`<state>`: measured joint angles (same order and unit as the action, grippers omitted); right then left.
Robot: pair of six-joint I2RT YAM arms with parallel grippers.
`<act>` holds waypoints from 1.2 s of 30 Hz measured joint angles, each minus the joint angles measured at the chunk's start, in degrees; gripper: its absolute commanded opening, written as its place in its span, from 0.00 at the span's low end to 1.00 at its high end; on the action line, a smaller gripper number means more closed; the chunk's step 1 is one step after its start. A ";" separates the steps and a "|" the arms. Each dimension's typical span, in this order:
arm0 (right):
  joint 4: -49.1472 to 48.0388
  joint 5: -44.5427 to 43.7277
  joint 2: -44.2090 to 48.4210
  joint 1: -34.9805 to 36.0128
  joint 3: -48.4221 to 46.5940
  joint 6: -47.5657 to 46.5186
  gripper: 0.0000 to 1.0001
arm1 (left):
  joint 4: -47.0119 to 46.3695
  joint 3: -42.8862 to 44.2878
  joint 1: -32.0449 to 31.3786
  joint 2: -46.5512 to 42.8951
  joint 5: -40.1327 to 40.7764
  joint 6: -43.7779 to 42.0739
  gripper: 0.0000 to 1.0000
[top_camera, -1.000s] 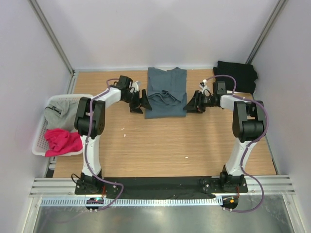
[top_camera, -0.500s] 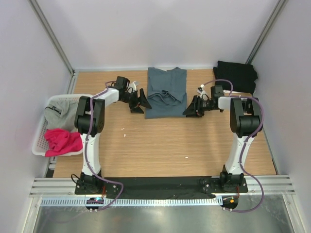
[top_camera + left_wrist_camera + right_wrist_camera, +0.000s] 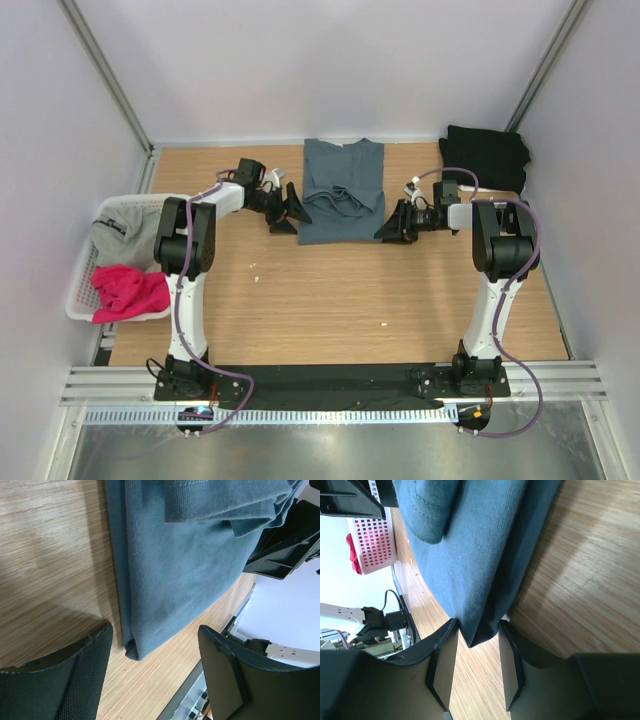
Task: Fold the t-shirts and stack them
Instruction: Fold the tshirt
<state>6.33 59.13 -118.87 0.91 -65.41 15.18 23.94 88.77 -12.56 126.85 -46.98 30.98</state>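
Note:
The slate blue-grey t-shirt (image 3: 342, 190) lies partly folded at the back middle of the table. My left gripper (image 3: 289, 212) is at its near left corner, open. In the left wrist view that corner (image 3: 133, 651) lies between the spread fingers, close to the left pad (image 3: 75, 675). My right gripper (image 3: 388, 226) is open at the near right corner. In the right wrist view the shirt's corner (image 3: 476, 632) pokes in between the fingertips. A black t-shirt (image 3: 486, 155) lies at the back right. A light grey t-shirt (image 3: 120, 235) and a pink t-shirt (image 3: 128, 292) sit in the basket.
The white slatted basket (image 3: 84, 270) stands at the table's left edge. The wooden table (image 3: 330, 290) runs from the shirt to the arm bases. White walls close in the back and both sides.
My right gripper has come down at the shirt's near right corner and its jaws have narrowed a little. The left gripper has shifted only slightly at the near left corner.

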 measured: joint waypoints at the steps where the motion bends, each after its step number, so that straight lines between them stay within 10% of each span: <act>1: 0.04 0.04 0.00 0.00 -0.02 0.00 0.44 | -0.09 0.00 0.00 0.09 -0.15 0.15 0.71; 22: 1.42 1.66 0.11 0.00 0.83 0.22 0.45 | -1.51 -5.51 0.24 -1.90 -1.70 1.75 0.66; 36: -3.10 2.12 -1.14 0.00 0.79 4.11 0.38 | -0.83 -5.20 0.20 0.09 -1.92 1.79 0.31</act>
<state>3.22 61.25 -120.01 0.91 -64.62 19.29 23.11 83.57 -12.36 126.93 -48.90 32.77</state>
